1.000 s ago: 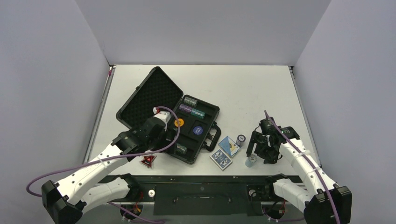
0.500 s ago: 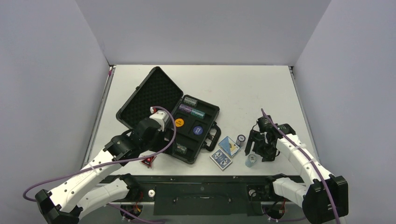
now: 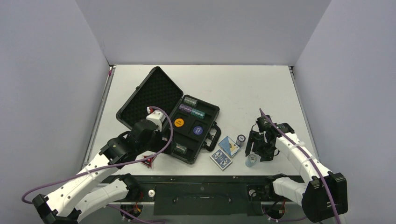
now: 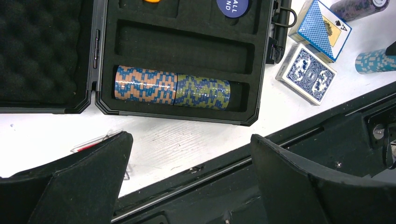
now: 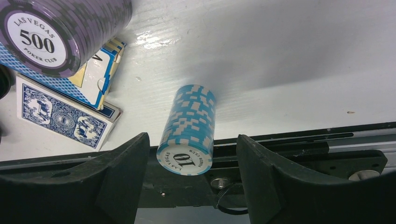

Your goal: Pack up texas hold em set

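Note:
The black briefcase (image 3: 210, 119) lies open with its foam lid (image 3: 149, 95) to the left. Its tray holds chip rolls (image 3: 191, 107), an orange button (image 3: 179, 122), a blue button (image 3: 198, 130) and two rolls in the near slot (image 4: 173, 88). The red-black triangle (image 3: 148, 161) lies by the case's near corner. Two blue card decks (image 3: 229, 145) (image 3: 220, 159), a purple roll (image 3: 241, 138) and a light blue roll (image 3: 251, 161) sit on the table. My left gripper (image 4: 190, 137) is open and empty above the case's near left part. My right gripper (image 5: 192, 140) is open, with the light blue roll (image 5: 189, 128) between its fingers, untouched.
The black rail (image 3: 201, 179) runs along the table's near edge. Grey walls enclose the white table (image 3: 243, 88) on three sides. In the right wrist view the decks (image 5: 60, 116) and the purple roll (image 5: 60, 32) lie left of the gripper.
My left gripper has risen slightly above the case. My right gripper has shifted slightly forward to straddle the light blue roll.

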